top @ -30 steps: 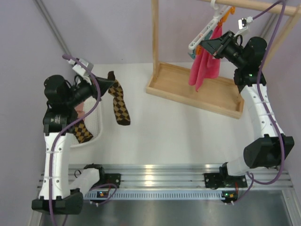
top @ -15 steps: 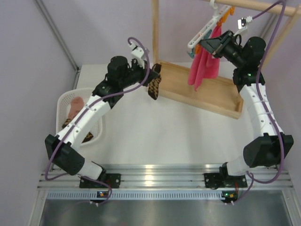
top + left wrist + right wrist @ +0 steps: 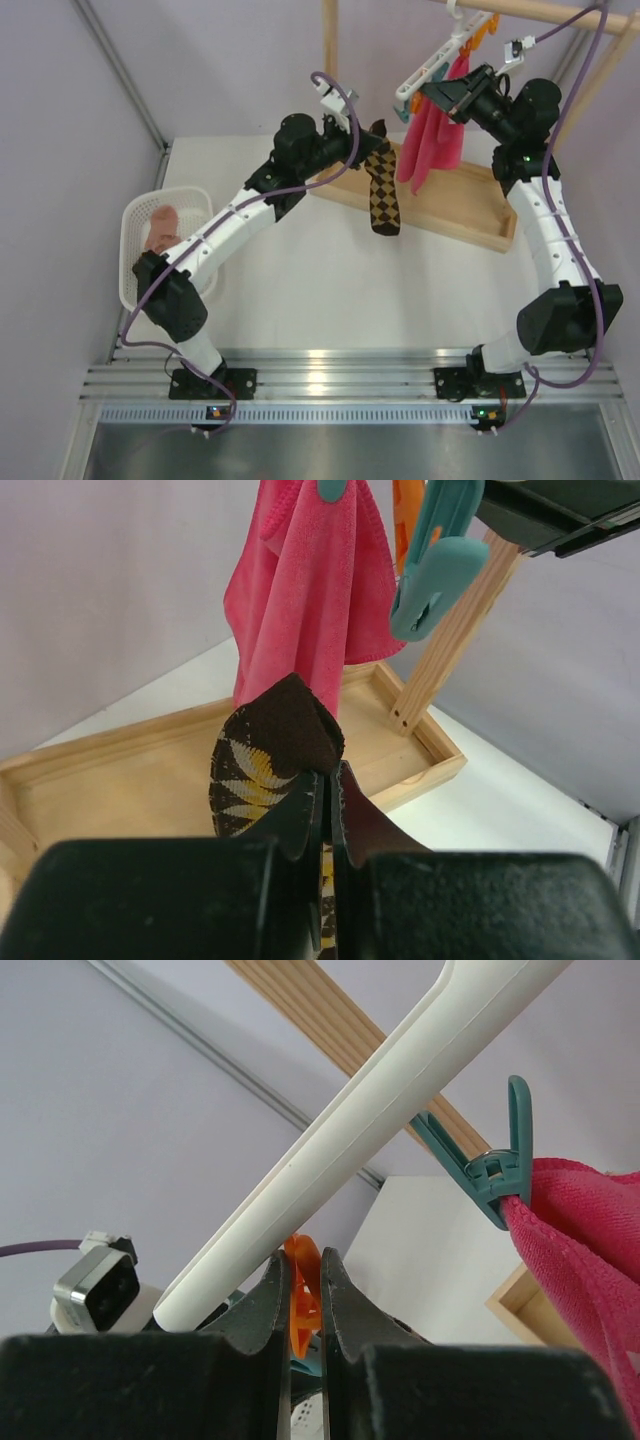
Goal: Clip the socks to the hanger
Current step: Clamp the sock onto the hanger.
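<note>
My left gripper [image 3: 375, 135] is shut on the top of a brown and yellow diamond-check sock [image 3: 383, 195], which hangs in the air over the front rim of the wooden tray. In the left wrist view the sock's dark cuff [image 3: 290, 730] sticks out above my gripper [image 3: 327, 780]. The white hanger [image 3: 440, 60] hangs tilted from the wooden rail, with teal clips [image 3: 430, 575] and the pink cloth. My right gripper [image 3: 300, 1270] is shut on an orange clip [image 3: 303, 1285] under the hanger bar [image 3: 380, 1110]. The second checked sock is hidden.
A bright pink cloth [image 3: 432, 145] hangs from a teal clip [image 3: 495, 1170]. The wooden rack's tray [image 3: 470, 215] and upright post [image 3: 329, 60] stand at the back. A white basket [image 3: 135, 245] at the left holds a peach-pink sock [image 3: 160, 228].
My left arm has swung from the basket to the right, carrying the checked sock toward the hanger. My right gripper has stayed on the clip; the hanger is still tilted.
</note>
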You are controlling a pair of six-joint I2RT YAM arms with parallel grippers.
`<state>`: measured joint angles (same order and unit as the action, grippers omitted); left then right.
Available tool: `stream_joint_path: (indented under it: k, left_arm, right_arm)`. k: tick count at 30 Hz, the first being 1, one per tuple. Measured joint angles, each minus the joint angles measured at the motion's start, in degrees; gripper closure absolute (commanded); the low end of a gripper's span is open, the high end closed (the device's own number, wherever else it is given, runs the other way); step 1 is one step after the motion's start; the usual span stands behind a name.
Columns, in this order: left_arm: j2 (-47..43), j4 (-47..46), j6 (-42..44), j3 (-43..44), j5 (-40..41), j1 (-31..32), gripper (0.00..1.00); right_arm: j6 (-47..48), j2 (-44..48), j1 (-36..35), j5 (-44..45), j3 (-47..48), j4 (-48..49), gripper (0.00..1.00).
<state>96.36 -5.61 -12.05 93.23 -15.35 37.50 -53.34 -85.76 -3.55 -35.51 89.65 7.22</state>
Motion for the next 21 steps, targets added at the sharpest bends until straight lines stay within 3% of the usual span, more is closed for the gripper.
stream_joint_path:
  k: [5, 13, 21]
  left_arm:
    - [1.55, -0.90, -3.34, -0.07, -0.42, 1.53, 1.00]
    - [1.44, -4.37, -7.06, -1.11, -0.17, 9.79, 1.00]
    - [6.32, -5.35, -9.53, 4.28, 3.56, 9.75, 1.00]
  right_arm:
    - [1.86, 0.28, -0.22, 2.67, 0.07, -2.23, 1.00]
    - [2.69, 1.22, -0.57, 6.95, 0.11, -4.74, 1.00]
    - [2.34, 1.40, -0.59, 7.82, 0.09, -5.20, 1.00]
